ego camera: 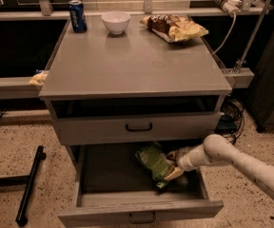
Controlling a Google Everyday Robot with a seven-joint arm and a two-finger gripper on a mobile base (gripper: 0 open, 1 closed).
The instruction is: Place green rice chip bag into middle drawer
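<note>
Evidently the placing step is nearly done. The grey metal cabinet (137, 70) holds its wide grey middle drawer (94, 175) open beneath and around the gripper (173, 164). The crinkly lime-green rice chip bag (152, 161) lies just left of the gripper, low inside the drawer, its near end loose between the opening jaws. The next move, I judge, is to finish releasing the bag and back out without snagging it.

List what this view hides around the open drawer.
Camera view:
- Green rice chip bag: right end covered by the gripper, inside the middle drawer.
- Drawer floor near the front: hidden behind its front wall.
- Open slot under the tabletop: too dark.
- Arm: cut off by right edge.
</note>
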